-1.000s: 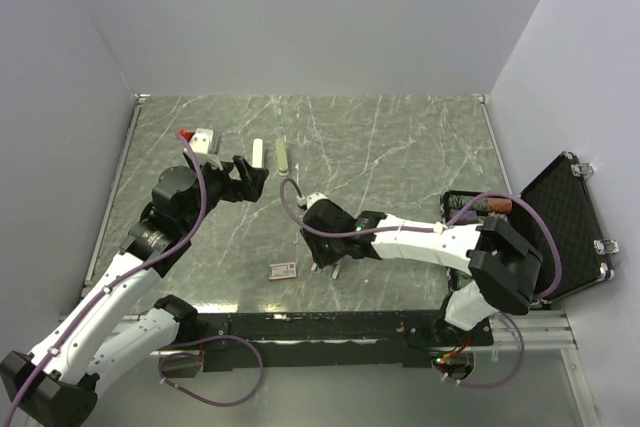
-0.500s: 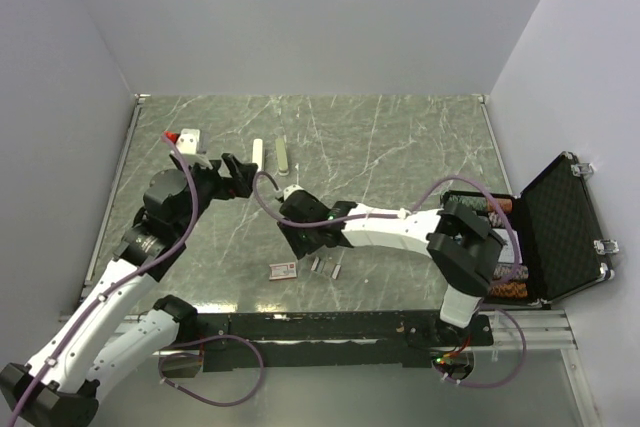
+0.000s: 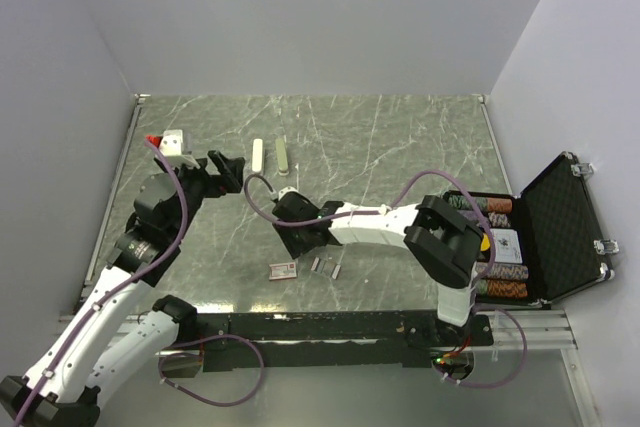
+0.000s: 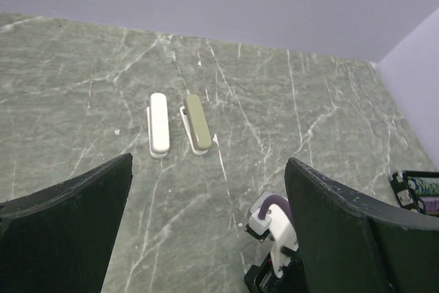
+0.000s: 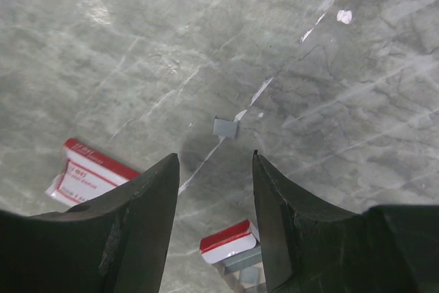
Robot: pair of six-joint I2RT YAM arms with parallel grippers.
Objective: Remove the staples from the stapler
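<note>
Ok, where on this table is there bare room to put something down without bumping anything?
Bare marble lies between the olive-green stapler bar and the open black case, toward the back. Also the left-front patch beside the small red-and-white flat box. Crowded: front centre, where that box, thin silver-grey staple strips and the right claw cluster.

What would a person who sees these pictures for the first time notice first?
Probably the open black case at the right edge of the table, with coloured chips inside. Then the olive-green stapler lying beside a white bar, parallel and apart, in the far left part of the marble.
</note>
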